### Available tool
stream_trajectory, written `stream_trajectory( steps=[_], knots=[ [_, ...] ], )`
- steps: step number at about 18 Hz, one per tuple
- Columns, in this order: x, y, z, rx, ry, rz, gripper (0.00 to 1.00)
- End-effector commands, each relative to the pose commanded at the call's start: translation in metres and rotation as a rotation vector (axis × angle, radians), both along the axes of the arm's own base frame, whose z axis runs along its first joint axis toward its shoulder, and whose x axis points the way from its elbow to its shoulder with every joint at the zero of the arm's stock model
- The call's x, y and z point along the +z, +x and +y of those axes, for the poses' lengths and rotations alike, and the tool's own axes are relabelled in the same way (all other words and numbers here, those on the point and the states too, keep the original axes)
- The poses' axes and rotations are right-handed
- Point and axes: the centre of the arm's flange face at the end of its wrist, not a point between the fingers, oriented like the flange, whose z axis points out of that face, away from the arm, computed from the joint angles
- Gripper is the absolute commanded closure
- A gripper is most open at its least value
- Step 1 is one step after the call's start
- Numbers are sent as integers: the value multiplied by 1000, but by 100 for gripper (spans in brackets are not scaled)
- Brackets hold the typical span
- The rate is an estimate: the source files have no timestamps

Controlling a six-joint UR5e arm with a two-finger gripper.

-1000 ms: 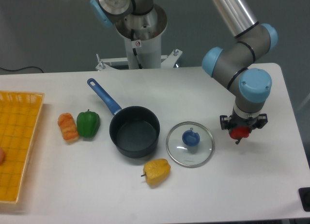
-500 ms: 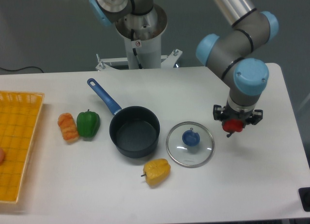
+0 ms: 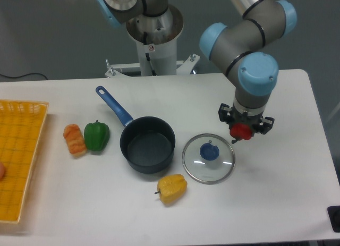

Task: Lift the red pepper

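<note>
We are seeing the gripper (image 3: 241, 130) pinching the red pepper (image 3: 240, 131) above the table (image 3: 297, 193), risking a slip from its glossy skin onto the glass lid (image 3: 209, 158).

I can't read any text from here. Only a small round red-and-white sticker (image 3: 151, 48) shows on the robot's base column (image 3: 159, 54), at the far side; its symbol is illegible.

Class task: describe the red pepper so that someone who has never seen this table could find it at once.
Start at the glass lid right of the dark saucepan. Just above the lid's right edge, the gripper holds the red pepper. It is the only red one; the yellow pepper lies on the table.
</note>
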Motion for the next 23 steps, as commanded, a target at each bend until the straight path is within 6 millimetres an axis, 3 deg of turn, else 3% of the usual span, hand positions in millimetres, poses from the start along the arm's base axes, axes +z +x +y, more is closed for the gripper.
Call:
stream_trajectory(
  steps=[7, 23],
  knots=[
    [-1, 15, 20, -37, 1, 5, 41],
    [-3, 18, 21, -34, 7, 0, 41]
  ],
)
